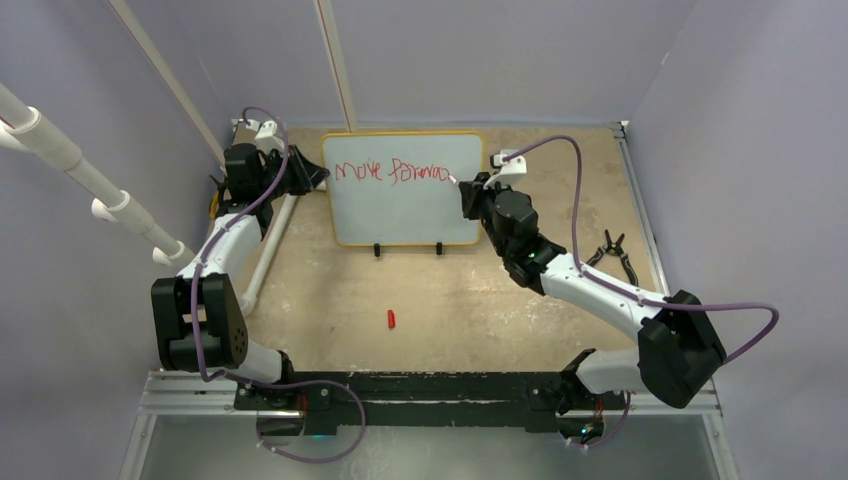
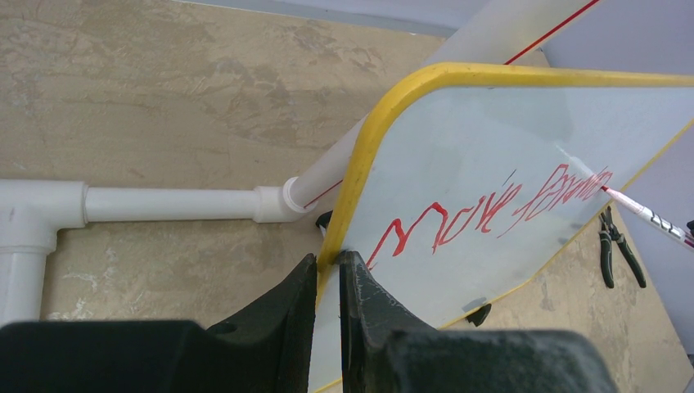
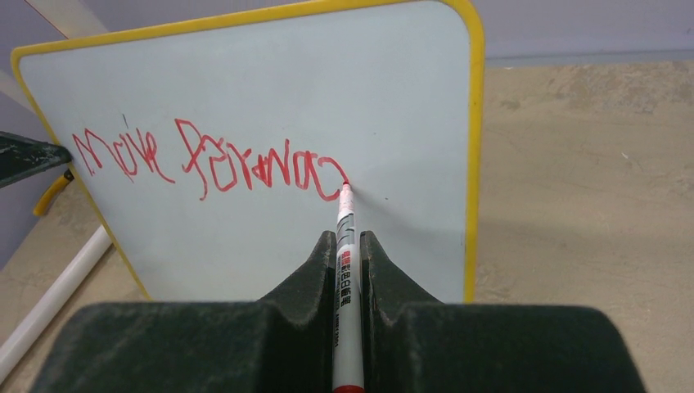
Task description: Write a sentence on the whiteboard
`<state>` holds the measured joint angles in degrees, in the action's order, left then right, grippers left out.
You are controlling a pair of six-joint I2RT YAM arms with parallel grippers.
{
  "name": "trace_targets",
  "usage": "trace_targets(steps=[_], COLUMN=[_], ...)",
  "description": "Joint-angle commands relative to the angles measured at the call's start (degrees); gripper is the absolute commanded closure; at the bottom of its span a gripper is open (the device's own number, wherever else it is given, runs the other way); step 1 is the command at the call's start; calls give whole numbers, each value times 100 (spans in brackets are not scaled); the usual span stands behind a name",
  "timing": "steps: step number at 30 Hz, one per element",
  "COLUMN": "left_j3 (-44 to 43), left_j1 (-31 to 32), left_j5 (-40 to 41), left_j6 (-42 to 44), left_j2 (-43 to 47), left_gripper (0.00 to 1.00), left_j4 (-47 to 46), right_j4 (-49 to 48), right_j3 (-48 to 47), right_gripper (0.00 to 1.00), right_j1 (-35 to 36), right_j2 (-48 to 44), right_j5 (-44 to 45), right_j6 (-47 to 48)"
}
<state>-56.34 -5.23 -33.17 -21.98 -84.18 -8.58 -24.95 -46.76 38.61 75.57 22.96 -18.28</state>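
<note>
— At twelve o'clock on the worktop [image 1: 480, 300], the whiteboard [image 1: 405, 215] stands on its two feet. The sentence [image 1: 390, 171] so far is one red line across the top: "Move" and most of "forward". See any trouble coming?

— A few things. The left pincer [image 2: 327, 262] is closed on the yellow frame at the board's nine o'clock edge, and it's a thin bite. If that slips, I'd expect pen pressure to tip the board back or swing it.

— And the right?

— The right pincer [image 3: 349, 241] is clamped on the marker [image 3: 346, 270], tip touching the board just past the last red letter. That barrel looks smooth. Pressed too hard, it could slide in the jaws and smear the stroke.

— Room left?

— Not much toward three o'clock, so the word may crowd the frame. There's bare white below for a second line.

— Any bins or trays?

— None that I can see, so nothing sits inside anything. A small red piece [image 1: 391, 319], maybe the cap, lies loose at six o'clock from the board. Black pliers [image 1: 612, 250] lie at four o'clock, near the right arm, where an elbow swing could knock them.
</note>
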Motion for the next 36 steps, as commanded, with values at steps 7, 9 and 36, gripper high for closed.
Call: trace_targets(steps=[7,9,36], left_j3=[53,48,54], left_j1=[2,-2,3], left_j5=[-74,-75,-93], left_j6=[-47,-45,-55], left_j2=[165,166,217], left_gripper=[85,85,85], left_j4=[-211,-206,-214], right_j4=[-410,-414,-216], right_j3=[-351,-320,-57], right_gripper=[100,100,100], right_j1=[-20,-31,-29], right_j2=[-12,-43,-341], right_j5=[271,324,492], right_j6=[227,224,7])
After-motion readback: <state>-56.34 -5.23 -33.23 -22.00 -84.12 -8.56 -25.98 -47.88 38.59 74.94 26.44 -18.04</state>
